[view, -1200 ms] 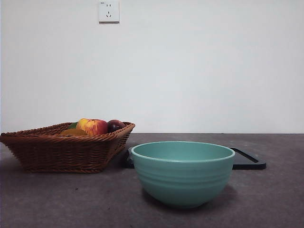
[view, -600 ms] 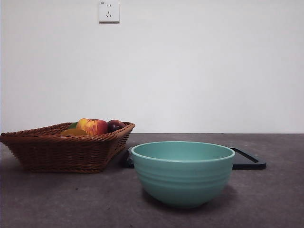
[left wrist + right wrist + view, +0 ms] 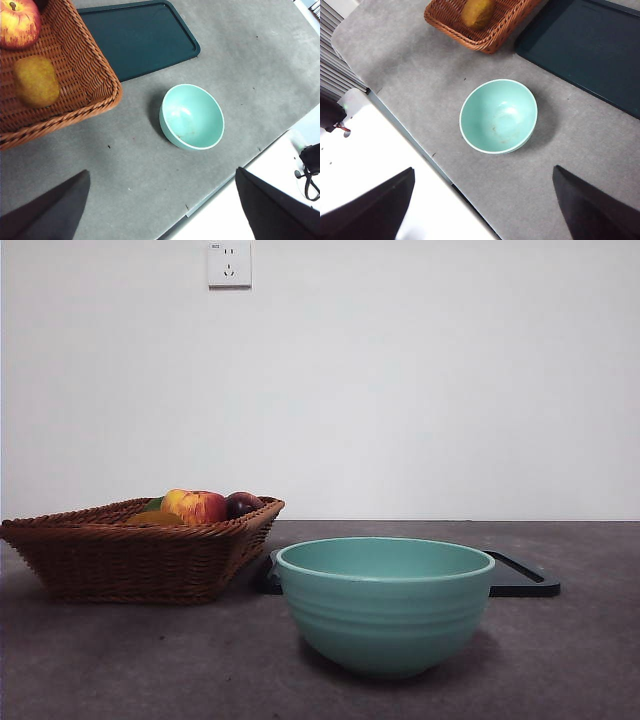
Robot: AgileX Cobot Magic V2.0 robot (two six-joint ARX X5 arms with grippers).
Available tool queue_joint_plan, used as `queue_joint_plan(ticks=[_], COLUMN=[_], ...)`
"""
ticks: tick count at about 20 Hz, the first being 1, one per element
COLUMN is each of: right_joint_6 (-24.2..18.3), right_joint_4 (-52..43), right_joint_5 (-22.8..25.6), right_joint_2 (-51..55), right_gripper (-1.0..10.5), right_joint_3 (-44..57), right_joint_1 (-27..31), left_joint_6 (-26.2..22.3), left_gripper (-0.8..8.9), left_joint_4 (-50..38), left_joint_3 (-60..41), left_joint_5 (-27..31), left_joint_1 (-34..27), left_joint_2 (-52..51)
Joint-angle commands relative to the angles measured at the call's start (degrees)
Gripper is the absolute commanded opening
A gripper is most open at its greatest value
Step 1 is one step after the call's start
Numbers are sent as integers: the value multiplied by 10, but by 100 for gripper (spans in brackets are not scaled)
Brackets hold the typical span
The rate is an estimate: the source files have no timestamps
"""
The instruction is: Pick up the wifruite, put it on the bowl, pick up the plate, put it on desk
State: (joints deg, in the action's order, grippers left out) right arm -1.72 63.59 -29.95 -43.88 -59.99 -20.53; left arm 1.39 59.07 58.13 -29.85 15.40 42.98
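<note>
Both grippers, left (image 3: 160,210) and right (image 3: 482,210), hang spread wide, empty. Risk: fruit (image 3: 35,80) lies against basket (image 3: 75,65) wall; jaws may snag wicker.

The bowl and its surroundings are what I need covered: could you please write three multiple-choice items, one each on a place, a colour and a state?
1. Where does the bowl stand?
A. in the wicker basket
B. on the desk, in front of the black tray
C. on the black tray

2. What colour is the bowl?
A. pale teal-green
B. red
C. white

3. What is inside the bowl?
A. an apple
B. water
C. nothing

Answers:
1 B: in the front view it rests on the desk, nearer the camera than the black tray, and the wicker basket stands to one side of it.
2 A: every view shows it teal-green.
3 C: both wrist views look straight into a bare interior.
</note>
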Motion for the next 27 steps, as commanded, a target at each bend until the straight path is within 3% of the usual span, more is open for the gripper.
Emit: queue_joint_plan(ticks=[1,8,18,27], right_joint_6=[-2,-2,-2,-2], right_joint_4=[-7,-12,-14,-14], right_joint_5=[0,0,0,0], right_joint_2=[-4,-6,-6,-6], right_gripper=[441,441,441,441], right_joint_3=[-10,-10,-10,-10], right_joint_1=[-3,-3,-3,-3], left_joint_6=[12,41,35,10], left_gripper=[468,459,456,456], left_joint_4=[-20,-107,-197,-269], left_joint_3=[13,14,74,99], left_joint_5=[9,79,225,270], left_joint_1=[2,24,54,54], left_joint_2=[16,111,340,516])
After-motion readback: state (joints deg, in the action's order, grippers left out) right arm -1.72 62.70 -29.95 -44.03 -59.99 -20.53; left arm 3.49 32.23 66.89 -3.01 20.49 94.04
